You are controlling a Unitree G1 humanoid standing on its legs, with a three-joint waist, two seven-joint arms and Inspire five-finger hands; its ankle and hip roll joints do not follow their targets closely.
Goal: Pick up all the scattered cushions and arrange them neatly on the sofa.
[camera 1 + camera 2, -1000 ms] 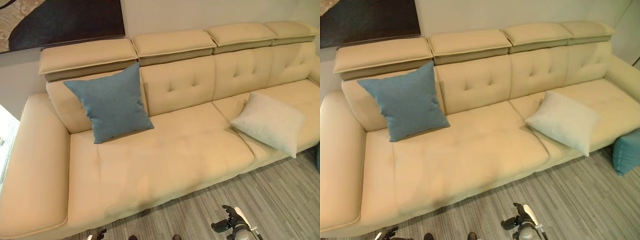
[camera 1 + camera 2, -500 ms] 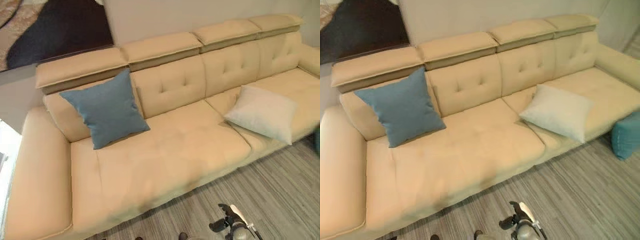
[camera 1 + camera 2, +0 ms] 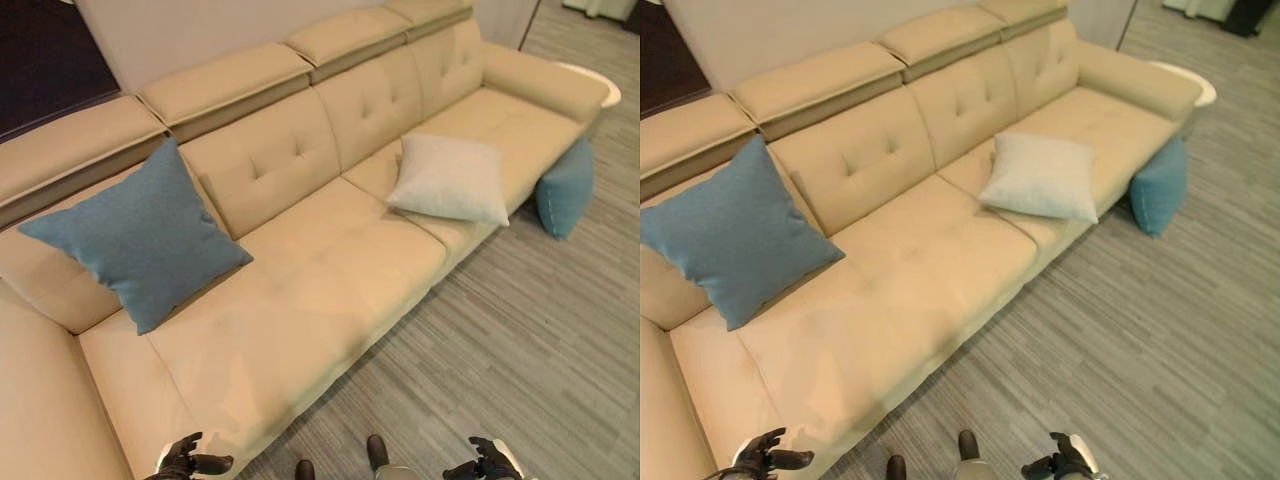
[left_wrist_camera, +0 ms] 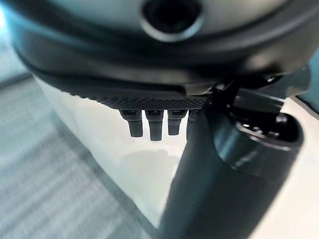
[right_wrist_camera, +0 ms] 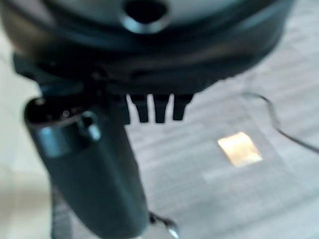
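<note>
A long beige sofa [image 3: 330,260] runs from lower left to upper right. A blue cushion [image 3: 135,235] leans upright against its backrest at the left. A cream cushion [image 3: 448,180] lies flat on the seat further right. A teal cushion [image 3: 565,188] stands on the floor against the sofa's front near the far armrest. My left hand [image 3: 185,462] hangs low by the sofa's front edge, fingers straight and holding nothing. My right hand [image 3: 483,462] hangs over the floor, fingers straight [image 5: 157,109], also holding nothing.
Grey striped carpet [image 3: 520,340] stretches out before the sofa to the right. A small white round table [image 3: 592,82] stands beyond the far armrest. A dark wall picture [image 3: 40,60] hangs behind the sofa at the left.
The camera has swung to the right, so the whole sofa has shifted left and the teal cushion on the floor is in full view. Both hands now show at the bottom edge.
</note>
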